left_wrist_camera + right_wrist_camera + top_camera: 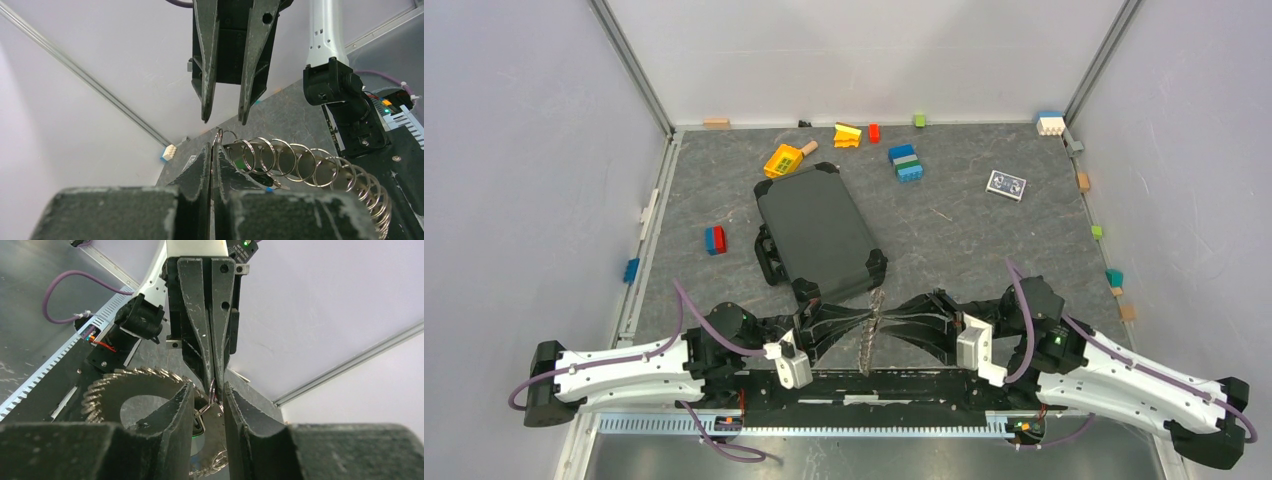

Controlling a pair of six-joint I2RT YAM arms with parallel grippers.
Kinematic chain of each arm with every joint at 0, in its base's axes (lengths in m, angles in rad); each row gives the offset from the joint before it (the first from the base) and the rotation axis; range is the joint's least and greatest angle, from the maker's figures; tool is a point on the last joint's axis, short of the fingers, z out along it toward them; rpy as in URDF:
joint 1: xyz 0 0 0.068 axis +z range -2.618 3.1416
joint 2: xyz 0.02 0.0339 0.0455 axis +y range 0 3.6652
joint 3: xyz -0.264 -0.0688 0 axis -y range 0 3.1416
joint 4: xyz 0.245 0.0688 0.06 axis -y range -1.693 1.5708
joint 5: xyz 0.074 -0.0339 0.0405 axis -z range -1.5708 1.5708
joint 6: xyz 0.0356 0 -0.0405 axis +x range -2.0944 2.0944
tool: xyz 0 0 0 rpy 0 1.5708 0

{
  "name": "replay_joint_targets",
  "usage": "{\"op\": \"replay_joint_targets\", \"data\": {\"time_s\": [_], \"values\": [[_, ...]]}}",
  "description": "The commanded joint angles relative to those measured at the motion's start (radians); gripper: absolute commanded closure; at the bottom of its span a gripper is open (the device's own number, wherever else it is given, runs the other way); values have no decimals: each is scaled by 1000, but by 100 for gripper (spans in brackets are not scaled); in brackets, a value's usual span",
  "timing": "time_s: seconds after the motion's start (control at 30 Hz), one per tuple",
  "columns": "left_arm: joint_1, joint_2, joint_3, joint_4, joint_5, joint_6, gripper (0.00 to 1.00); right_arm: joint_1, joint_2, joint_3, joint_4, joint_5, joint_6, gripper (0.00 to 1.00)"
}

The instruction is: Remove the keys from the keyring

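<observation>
The keyring (871,338) hangs edge-on between my two grippers, high above the table's near edge. Its small rings fan out like gear teeth in the right wrist view. In the left wrist view, the small split rings show in a long row, and a green tag (241,164) shows behind them. My left gripper (213,147) is shut on the thin ring wire at its tips, also visible as the left gripper (213,377) from the other side. My right gripper (207,392) faces it with jaws apart around the ring's top, touching nothing I can see.
A black case (819,235) lies just beyond the grippers. A red-and-blue brick (715,239) sits to its left. A yellow toy (782,160), coloured bricks (906,162) and a card (1006,184) lie toward the back. Walls enclose three sides.
</observation>
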Motion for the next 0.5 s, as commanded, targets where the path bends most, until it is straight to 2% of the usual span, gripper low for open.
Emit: {"op": "replay_joint_targets", "data": {"time_s": [0.0, 0.47], "values": [[2, -6, 24, 81, -4, -31, 98, 4, 18, -15, 60, 41, 28, 69], [3, -9, 27, 68, 21, -28, 98, 3, 20, -40, 107, 115, 41, 81]]}}
